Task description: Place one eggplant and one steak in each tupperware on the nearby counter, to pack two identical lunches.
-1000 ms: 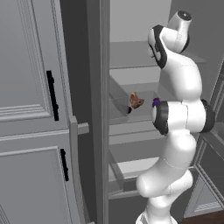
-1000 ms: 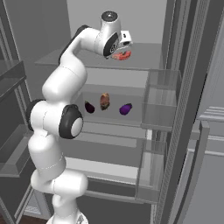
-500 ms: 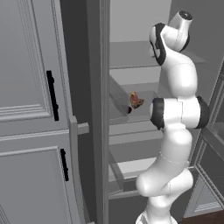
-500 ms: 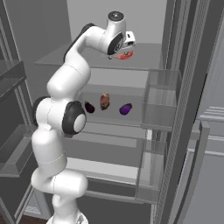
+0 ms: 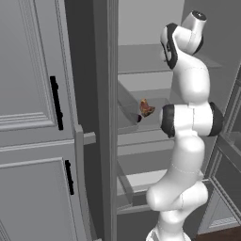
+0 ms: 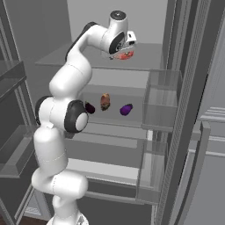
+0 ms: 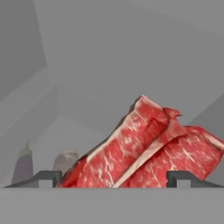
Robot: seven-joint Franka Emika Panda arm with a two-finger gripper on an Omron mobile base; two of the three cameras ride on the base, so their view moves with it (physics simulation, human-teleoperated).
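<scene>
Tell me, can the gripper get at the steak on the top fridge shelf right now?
Probably yes. The gripper is right at the steak, with one finger on each side of it in the hand view and nothing between them. The jaws look open, so a grip isn't made yet.

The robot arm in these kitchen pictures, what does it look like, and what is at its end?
The arm is made of smooth, glossy white rounded segments, joined by dark, near-black rings at the joints, with a grey cap on top of the wrist. No cables show. At its end sits a small gripper with two short dark fingertips.
</scene>
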